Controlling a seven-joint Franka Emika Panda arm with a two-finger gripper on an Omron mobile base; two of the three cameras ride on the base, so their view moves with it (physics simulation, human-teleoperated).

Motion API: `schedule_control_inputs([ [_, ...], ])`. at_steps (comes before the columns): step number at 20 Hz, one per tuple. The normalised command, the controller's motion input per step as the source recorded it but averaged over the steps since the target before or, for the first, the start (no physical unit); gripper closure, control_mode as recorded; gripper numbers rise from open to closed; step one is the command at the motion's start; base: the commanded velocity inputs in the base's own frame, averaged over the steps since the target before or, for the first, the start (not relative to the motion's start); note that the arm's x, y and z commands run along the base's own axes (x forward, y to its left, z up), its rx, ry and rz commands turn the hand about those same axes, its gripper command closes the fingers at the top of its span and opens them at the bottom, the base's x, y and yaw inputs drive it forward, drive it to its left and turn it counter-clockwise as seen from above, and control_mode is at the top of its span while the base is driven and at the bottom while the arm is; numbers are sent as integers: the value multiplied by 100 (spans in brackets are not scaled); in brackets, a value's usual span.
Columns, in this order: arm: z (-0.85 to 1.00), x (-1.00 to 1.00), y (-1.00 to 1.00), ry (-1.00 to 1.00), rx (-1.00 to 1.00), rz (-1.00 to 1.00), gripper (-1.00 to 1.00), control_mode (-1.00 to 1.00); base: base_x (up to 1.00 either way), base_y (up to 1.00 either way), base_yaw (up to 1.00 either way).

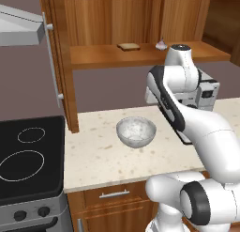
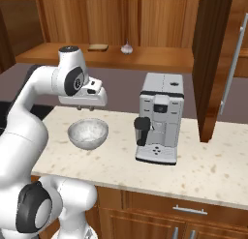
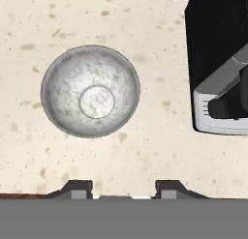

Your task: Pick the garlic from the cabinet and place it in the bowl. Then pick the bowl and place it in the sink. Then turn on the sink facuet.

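Still, garlic (image 2: 126, 48) on cabinet (image 1: 140, 55) shelf, bowl (image 3: 90, 90) empty.

White arm bent high, tool (image 3: 123, 187) pointing straight down, fingers apart, empty.

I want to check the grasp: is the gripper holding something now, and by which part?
Nothing is held. The gripper hangs over the counter with jaws apart and nothing between them; the bowl is empty and the garlic lies on the cabinet shelf.
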Motion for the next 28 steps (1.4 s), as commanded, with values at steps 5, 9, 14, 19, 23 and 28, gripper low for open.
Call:
schedule_control_inputs([
  [5,0,-27,-1,-12,-2,0,-100,-100,0,0,0],
  [9,67,-32,-4,-35,0,-9,-100,-100,0,0,0],
  [14,90,3,-2,-26,0,-26,-100,-100,0,0,0],
  [19,47,11,-9,-22,0,-31,-100,-100,0,0,0],
  [23,18,23,-18,-4,3,-18,-100,-100,0,0,0],
  [28,39,43,-13,3,0,0,-100,-100,0,0,0],
])
